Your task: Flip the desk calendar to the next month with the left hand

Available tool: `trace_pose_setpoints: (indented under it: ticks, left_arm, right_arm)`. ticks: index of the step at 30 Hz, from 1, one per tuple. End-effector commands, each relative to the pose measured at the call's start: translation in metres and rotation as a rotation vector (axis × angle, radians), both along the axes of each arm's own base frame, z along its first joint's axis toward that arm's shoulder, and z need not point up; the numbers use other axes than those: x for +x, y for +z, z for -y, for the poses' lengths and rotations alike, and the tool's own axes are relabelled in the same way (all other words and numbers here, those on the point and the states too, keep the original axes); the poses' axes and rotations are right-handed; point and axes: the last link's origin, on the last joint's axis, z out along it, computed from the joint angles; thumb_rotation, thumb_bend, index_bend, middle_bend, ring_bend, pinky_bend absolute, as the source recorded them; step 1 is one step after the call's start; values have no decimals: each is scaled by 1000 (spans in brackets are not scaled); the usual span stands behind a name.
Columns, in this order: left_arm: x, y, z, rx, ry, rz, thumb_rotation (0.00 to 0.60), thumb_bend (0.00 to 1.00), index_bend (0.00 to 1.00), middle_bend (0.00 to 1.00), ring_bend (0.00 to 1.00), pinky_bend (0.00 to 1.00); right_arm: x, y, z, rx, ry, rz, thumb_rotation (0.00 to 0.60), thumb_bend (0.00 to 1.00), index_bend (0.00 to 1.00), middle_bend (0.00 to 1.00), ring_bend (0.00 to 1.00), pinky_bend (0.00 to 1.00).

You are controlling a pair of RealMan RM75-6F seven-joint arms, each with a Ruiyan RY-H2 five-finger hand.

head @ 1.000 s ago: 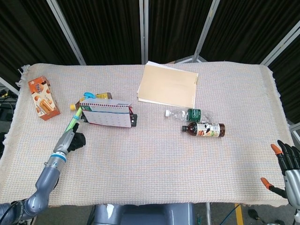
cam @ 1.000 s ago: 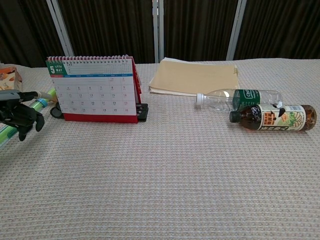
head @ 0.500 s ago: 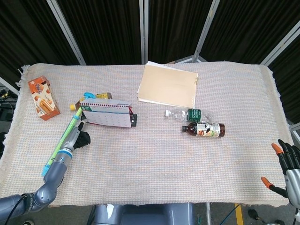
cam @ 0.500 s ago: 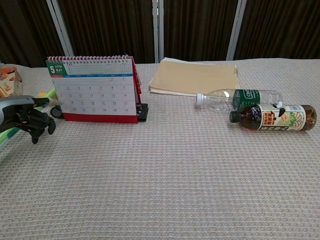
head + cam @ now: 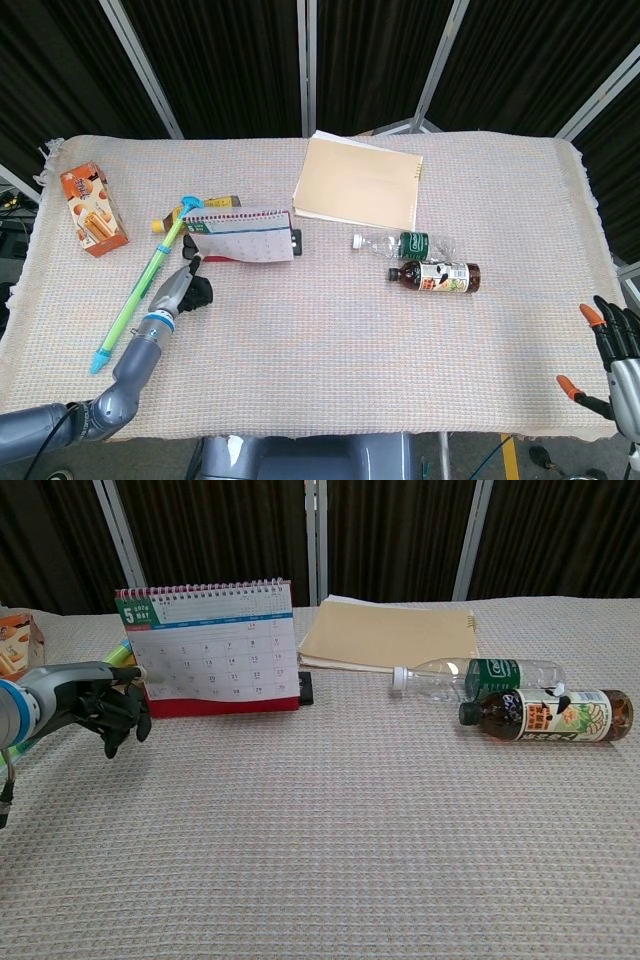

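Observation:
The desk calendar [image 5: 243,236] [image 5: 210,650], red-based and showing a May page, stands left of centre on the cloth, skewed, with its left end nearer me. My left hand [image 5: 185,290] [image 5: 105,702] is just left of it. One fingertip [image 5: 140,672] touches the page's lower left edge, while the other fingers hang loosely bent and hold nothing. My right hand [image 5: 615,355] rests off the table's near right corner with its fingers spread, showing only in the head view.
A long green stick [image 5: 140,290] lies left of my left hand and an orange snack box [image 5: 95,208] sits further left. A tan folder [image 5: 358,185] lies at the back centre. A clear bottle [image 5: 480,673] and a brown tea bottle [image 5: 550,712] lie to the right.
My left hand has moved forward and right to the calendar's left edge. The calendar has slid right and swung askew. The right hand has stayed put.

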Motion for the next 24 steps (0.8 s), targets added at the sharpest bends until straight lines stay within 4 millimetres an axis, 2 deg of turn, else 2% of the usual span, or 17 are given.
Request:
trace_pose_setpoints:
  ticks: [1,14,19,24]
  left_arm:
    - [6,-1,1,0,-16,0,600,913,0,639,687,607]
    - [29,5,-2,23,-83,6,600,913,0,639,688,607]
    - [49,17,7,56,-176,2,600,913,0,638,688,607]
    - [61,40,11,205,-291,-59,600,913,0,637,687,600]
  right_arm:
    - [0,0,0,-1,0,1,600,72,0,0,0,0]
    - [0,1,-1,-3,-2,3,600,72,0,0,0,0]
    - [0,1,-1,-2,-2,4,600,72,0,0,0,0]
    - [0,2,-2,-3,-2,9,600,71,0,0,0,0]
